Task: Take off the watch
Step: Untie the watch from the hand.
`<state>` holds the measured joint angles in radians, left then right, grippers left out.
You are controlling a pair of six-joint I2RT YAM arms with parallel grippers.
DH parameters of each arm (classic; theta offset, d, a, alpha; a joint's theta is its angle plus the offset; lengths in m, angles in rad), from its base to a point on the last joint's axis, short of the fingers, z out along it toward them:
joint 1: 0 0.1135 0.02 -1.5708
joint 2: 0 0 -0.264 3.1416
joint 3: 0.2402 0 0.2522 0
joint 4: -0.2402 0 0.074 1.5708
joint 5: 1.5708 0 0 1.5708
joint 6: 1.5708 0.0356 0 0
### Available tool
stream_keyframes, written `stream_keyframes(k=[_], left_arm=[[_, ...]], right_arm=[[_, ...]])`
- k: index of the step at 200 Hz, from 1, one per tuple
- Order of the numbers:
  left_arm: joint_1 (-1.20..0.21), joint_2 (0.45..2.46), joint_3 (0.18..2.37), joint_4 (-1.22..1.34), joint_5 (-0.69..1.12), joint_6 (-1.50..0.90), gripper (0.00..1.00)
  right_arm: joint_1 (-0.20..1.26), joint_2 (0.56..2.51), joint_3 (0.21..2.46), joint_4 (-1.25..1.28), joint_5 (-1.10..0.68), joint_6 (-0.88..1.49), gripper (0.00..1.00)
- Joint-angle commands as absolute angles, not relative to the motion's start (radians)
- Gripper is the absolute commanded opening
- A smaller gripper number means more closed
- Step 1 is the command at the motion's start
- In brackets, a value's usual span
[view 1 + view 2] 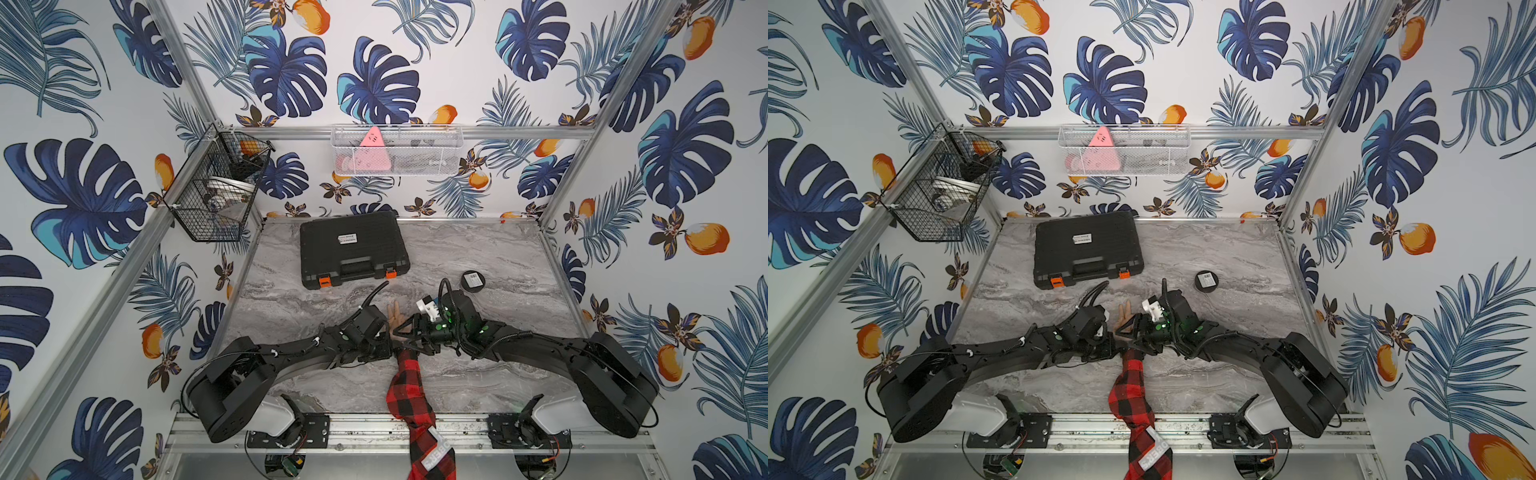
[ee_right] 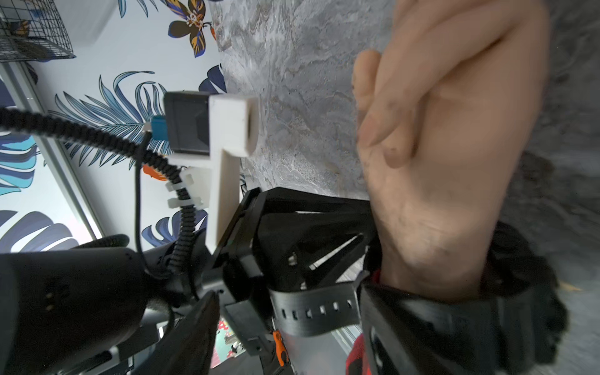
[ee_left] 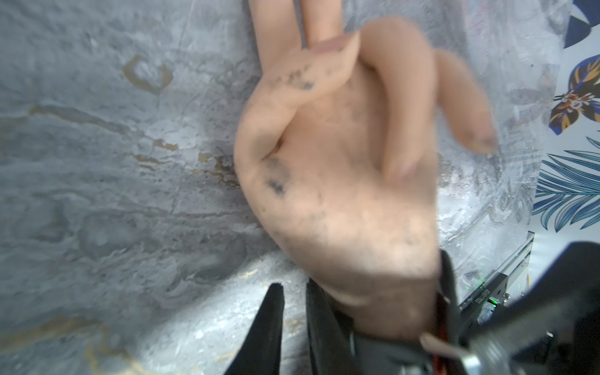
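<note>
A mannequin hand (image 1: 394, 316) lies palm up on the marble table, its arm in a red-and-black plaid sleeve (image 1: 409, 386). The black watch (image 2: 454, 319) is wrapped round the wrist; its holed strap tail (image 2: 311, 311) sticks out sideways, free of the wrist. In both top views the two grippers meet over the wrist and hide the watch. My left gripper (image 3: 293, 285) sits beside the wrist, its fingers a narrow slit apart, with only table showing between them. My right gripper (image 2: 289, 298) stands part open astride the strap tail, one finger against the watch band.
A black tool case (image 1: 353, 249) with orange latches lies at the back of the table. A black round puck with a white label (image 1: 472, 281) sits right of the hand. A black wire basket (image 1: 216, 187) and a white mesh basket (image 1: 397, 151) hang on the walls.
</note>
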<state>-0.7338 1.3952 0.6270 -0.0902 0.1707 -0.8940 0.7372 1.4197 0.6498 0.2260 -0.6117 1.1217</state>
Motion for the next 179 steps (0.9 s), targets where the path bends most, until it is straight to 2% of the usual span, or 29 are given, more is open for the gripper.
stream_keyframes(k=[1, 47, 115, 144, 179], left_arm=[[-0.734, 1.358, 0.67, -0.172, 0.113, -0.787, 0.24], [-0.732, 1.263, 0.772, -0.284, 0.072, -0.488, 0.38], [-0.746, 1.338, 0.929, -0.337, 0.327, 0.09, 0.49], [-0.802, 1.368, 0.959, -0.37, 0.296, 0.304, 0.52], [-0.87, 1.542, 1.134, -0.545, 0.227, 0.374, 0.53]], right_arm=[[0.725, 1.372, 0.693, 0.038, -0.501, 1.003, 0.71], [0.657, 1.307, 0.719, -0.153, -0.414, 0.89, 0.71], [0.536, 1.261, 0.732, -0.266, -0.388, 0.791, 0.71], [0.466, 1.229, 0.737, -0.321, -0.388, 0.746, 0.71], [0.36, 1.181, 0.72, -0.369, -0.394, 0.708, 0.71]])
